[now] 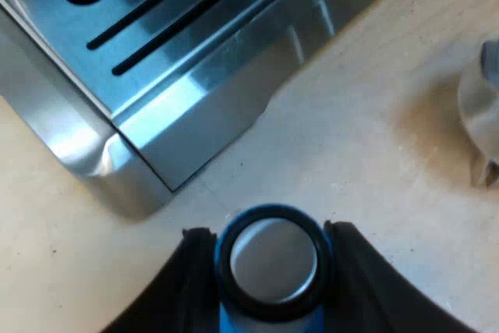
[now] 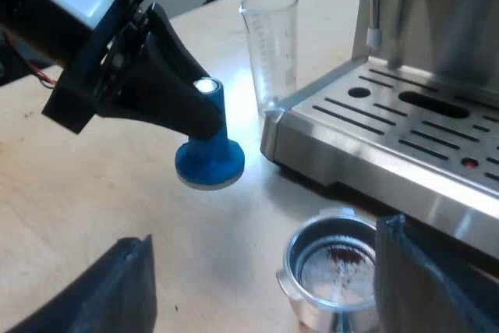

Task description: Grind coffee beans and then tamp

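Blue tamper [image 2: 209,163] is in the left gripper [image 1: 269,233], its fingers [image 1: 171,286] clenched on the stem right under the shiny cap. The base is down on the wood table [image 2: 93,185] or a hair off it, can't tell which. It's just beside the corner of the machine's [image 2: 444,13] tray [image 2: 343,122], with the glass [image 2: 270,40] standing near that same corner.

The holder [image 2: 334,271] sits on the table by the tray's edge, between the fingers [image 2: 101,294] of the right gripper [image 2: 265,239]. Those are spread wide and not gripping anything. One finger is close against the basket rim, but I can't say it touches.

My read: we're at the tamping half, with the tamper grabbed and not yet over the basket. Odd bit is the basket looks nearly bare, a pale bottom with a few reddish-dark specks, so I doubt much got ground into it.

Next move, I'd guess: lift the tamper, carry it across to the basket, get the base level and centred, then push straight down. The right gripper probably wants to close on the holder first, or it'll skid or tip under the press.
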Controlling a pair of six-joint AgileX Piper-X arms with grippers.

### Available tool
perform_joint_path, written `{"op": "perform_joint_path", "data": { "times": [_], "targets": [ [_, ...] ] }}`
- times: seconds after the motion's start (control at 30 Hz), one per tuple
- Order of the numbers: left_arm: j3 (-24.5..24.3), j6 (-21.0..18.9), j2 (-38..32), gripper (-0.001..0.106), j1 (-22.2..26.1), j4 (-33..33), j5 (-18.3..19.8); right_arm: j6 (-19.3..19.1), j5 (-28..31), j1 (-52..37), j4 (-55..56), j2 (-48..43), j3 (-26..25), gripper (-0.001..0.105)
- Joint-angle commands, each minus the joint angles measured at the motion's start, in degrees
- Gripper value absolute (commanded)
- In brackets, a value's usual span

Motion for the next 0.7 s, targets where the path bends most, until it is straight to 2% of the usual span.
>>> {"op": "perform_joint_path", "data": {
  "times": [0.03,0.27,0.33,0.7],
  "targets": [
    [2.8,-0.4,-0.6,0.001,0.0,-6.4,0.9,-0.7,0.3,0.1,0.9,-0.4,-0.6,0.062],
    [10.2,-0.4,-0.4,0.001,0.0,-18.6,0.9,-0.7,0.3,0.1,0.9,-0.4,-0.6,0.062],
    [11.4,-0.4,-0.2,0.001,0.0,-20.1,0.9,-0.7,0.3,0.1,0.9,-0.4,-0.6,0.062],
    [12.5,-0.4,-0.2,0.001,0.0,-19.8,0.9,-0.4,0.3,0.1,0.9,-0.4,-0.6,0.062]
  ]
}}
